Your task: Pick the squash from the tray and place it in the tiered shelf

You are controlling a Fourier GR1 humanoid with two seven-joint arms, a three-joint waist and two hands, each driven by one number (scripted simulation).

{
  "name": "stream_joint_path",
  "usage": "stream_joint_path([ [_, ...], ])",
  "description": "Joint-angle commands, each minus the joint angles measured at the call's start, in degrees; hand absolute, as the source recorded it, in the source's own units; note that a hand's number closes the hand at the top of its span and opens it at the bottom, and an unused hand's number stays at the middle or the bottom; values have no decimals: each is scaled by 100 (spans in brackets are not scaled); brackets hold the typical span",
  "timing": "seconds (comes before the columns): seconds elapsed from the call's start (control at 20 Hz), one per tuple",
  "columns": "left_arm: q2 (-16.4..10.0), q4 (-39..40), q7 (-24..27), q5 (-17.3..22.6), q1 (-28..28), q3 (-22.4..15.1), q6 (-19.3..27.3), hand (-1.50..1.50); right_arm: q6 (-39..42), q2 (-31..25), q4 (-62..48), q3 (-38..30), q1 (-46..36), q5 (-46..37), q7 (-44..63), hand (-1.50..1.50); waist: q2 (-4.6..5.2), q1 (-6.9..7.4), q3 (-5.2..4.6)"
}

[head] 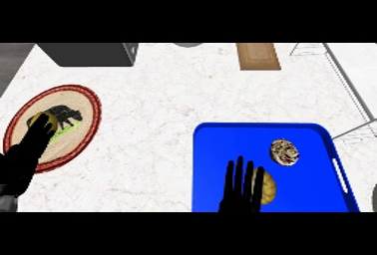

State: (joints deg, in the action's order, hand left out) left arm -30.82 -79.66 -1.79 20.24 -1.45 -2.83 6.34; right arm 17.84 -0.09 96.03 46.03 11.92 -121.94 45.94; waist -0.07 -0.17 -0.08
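A blue tray (213, 164) lies on the counter at the lower right. On it sits a tan, rounded squash (270, 188), partly hidden under my right hand (242, 188). That hand hovers over the squash's left side with straight fingers, open. A round brown-and-cream patterned object (285, 152) lies further back on the tray. The tiered shelf (352, 92) shows as thin wire lines along the right edge. My left hand (26, 154) rests open at the lower left, fingers pointing up.
Under my left hand lies a round woven plate (81, 124) with a red rim and a black animal figure. A small yellow thing (37, 118) is at the fingertips. A dark grey box (88, 54) and a wooden board (258, 56) stand at the back.
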Motion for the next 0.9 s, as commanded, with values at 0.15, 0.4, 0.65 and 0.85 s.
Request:
stream_joint_path([
  [0.15,291,67,-164,-263,193,148,-166,0,-12,-253,-396,-474,-596,515,54,-150,6,15,9],
  [0.4,402,113,85,-500,-146,303,-395,0,445,-39,-440,-677,-970,504,44,-150,5,24,8],
  [0.65,500,-558,-369,-515,-317,437,-349,0,148,-461,-288,-890,-969,723,-355,-150,-1,39,10],
  [0.85,700,290,-80,-821,314,518,-488,0,-318,-445,-877,-1194,-1190,844,-450,-150,9,10,8],
])
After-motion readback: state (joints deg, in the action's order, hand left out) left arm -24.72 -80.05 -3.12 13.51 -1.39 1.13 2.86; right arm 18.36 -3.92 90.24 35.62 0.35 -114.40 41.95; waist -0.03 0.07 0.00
